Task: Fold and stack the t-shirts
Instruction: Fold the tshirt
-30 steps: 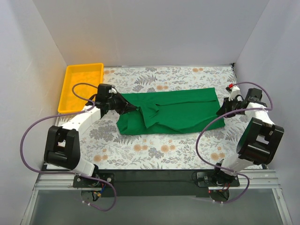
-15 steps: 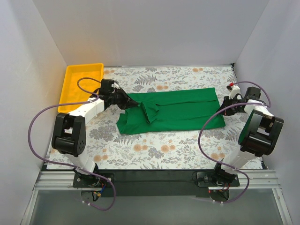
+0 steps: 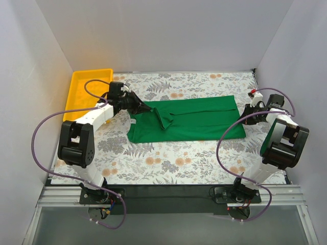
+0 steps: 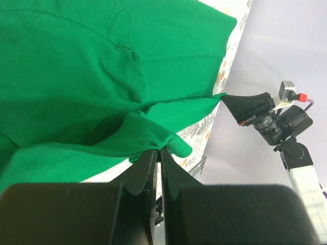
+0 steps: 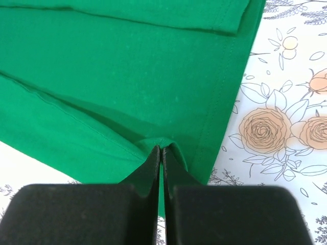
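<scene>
The left gripper [image 3: 147, 108] and the right gripper [image 3: 242, 118] each clamp one end of the green t-shirt [image 3: 196, 120] on the flowery table [image 3: 168, 164]

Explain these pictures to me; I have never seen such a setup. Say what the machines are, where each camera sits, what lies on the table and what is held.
These are two small robots: a left arm and a right arm, bolted at the table's near edge, each ending in a two-finger gripper. The wide picture comes from a fixed camera above and behind them. The two close-ups come from a camera on each wrist, looking along its own black fingers. On the floral tabletop lies a green t-shirt, folded over on itself, with a yellow tray at the far left corner. The left gripper is shut on the shirt's left end, the right gripper on its right end, so both arms hold the cloth at once.
</scene>
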